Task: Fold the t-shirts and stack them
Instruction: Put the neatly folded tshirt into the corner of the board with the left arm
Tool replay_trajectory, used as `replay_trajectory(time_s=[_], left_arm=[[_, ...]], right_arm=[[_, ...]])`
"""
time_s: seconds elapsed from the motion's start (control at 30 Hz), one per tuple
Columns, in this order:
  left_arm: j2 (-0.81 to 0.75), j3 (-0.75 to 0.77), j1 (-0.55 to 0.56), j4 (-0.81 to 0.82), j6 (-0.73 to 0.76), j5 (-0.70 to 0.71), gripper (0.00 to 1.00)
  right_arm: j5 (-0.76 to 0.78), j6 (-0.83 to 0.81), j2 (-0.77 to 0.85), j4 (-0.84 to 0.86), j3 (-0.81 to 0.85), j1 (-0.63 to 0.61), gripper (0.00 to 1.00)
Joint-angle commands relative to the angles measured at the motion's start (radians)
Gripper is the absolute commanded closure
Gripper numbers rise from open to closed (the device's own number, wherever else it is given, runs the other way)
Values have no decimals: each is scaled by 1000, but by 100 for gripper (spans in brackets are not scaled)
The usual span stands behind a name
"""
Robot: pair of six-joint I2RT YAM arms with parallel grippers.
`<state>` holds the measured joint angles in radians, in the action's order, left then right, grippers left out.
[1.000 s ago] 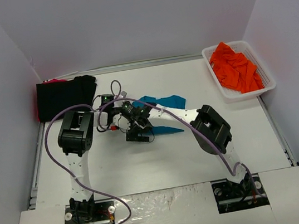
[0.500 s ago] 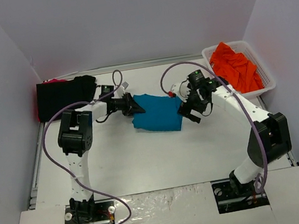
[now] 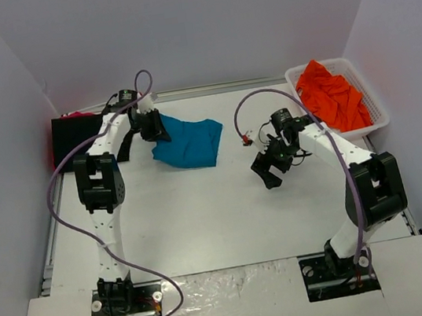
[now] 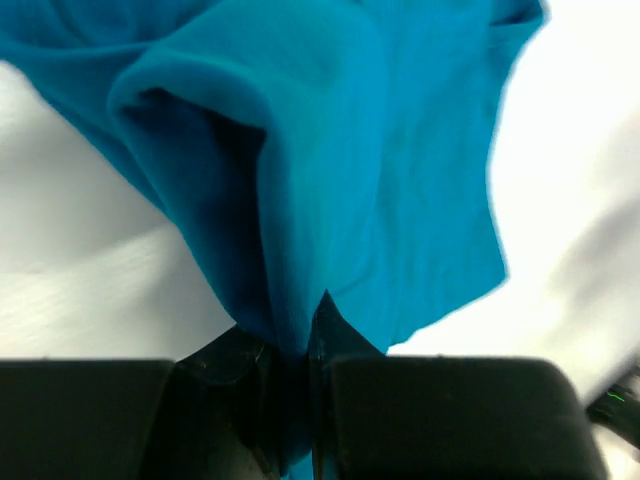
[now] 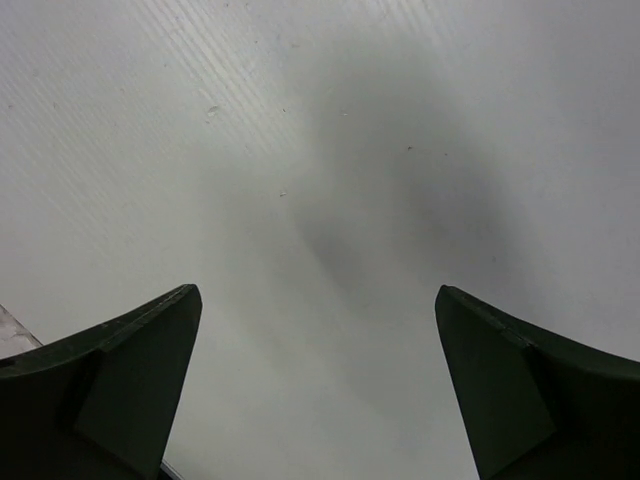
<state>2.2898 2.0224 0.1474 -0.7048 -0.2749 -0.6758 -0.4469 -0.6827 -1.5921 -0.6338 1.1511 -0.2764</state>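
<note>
The teal-blue t-shirt lies folded at the back left of the table. My left gripper is shut on its left edge. In the left wrist view the cloth is pinched between the shut fingers of that gripper. A black t-shirt lies folded at the far left, next to the teal one. Orange t-shirts fill the white basket at the back right. My right gripper is open and empty over bare table; its view shows it holding nothing.
White walls close in the table on the left, back and right. A bit of pink or red cloth shows behind the black shirt. Purple cables loop over both arms.
My left gripper has dragged the teal shirt from the table's middle back and left, toward the black shirt. My right gripper has let go of it and moved right, open.
</note>
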Motion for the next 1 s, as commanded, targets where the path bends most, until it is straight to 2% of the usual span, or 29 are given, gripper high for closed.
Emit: replay_trajectory(time_s=[0.0,0.07,0.13,0.37,0.43,0.63,0.9,0.97], left_arm=[[71,212,-20,-290,172,225,98],[135,338,-26,-384,226,327,98],[145,343,-42,-374,241,381,98],[151,398,-63,-363,358,703,98],[125,400,-68,-351,371,742,98],[63,441,-83,-349,373,763,98],[36,533,-120,-395,237,520,98],[19,535,-120,-386,227,524,98]], right_arm=[[-65,-14,-51,-26,-27,23,0],[-85,-23,-61,-23,-39,29,0],[-87,-26,-69,-23,-51,31,0],[-87,-28,-92,-23,-60,36,0],[-81,-26,-106,-23,-60,36,0],[-62,-25,-137,-26,-63,36,0],[-46,-23,-149,-21,-67,34,0],[-38,-23,-154,-21,-68,34,0]])
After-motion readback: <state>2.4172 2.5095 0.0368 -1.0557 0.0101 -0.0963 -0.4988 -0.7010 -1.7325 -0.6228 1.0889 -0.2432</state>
